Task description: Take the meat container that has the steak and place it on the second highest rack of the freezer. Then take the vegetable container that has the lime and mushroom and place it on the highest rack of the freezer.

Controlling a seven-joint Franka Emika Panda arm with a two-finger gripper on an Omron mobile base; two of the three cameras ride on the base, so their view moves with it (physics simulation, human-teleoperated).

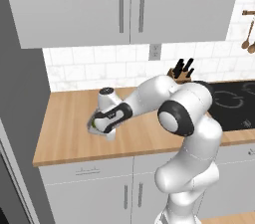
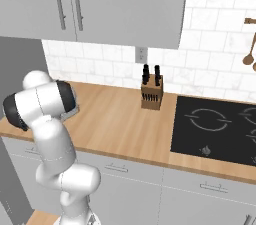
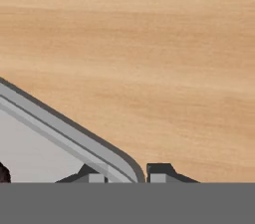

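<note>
The hand (image 3: 127, 175) sits low on the counter (image 1: 64, 123), its fingertips (image 3: 158, 174) straddling the corner rim of a grey container (image 3: 60, 128), seemingly clamping it. It looks to be the vegetable container; the meat container looks delivered to the freezer already

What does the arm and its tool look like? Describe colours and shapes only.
The arm is glossy white, built of rounded, bulbous segments with dark grey joint caps. A dark band wraps the wrist. The tool ends in two small, dark, blocky fingertips. No cables or markings show.
</note>
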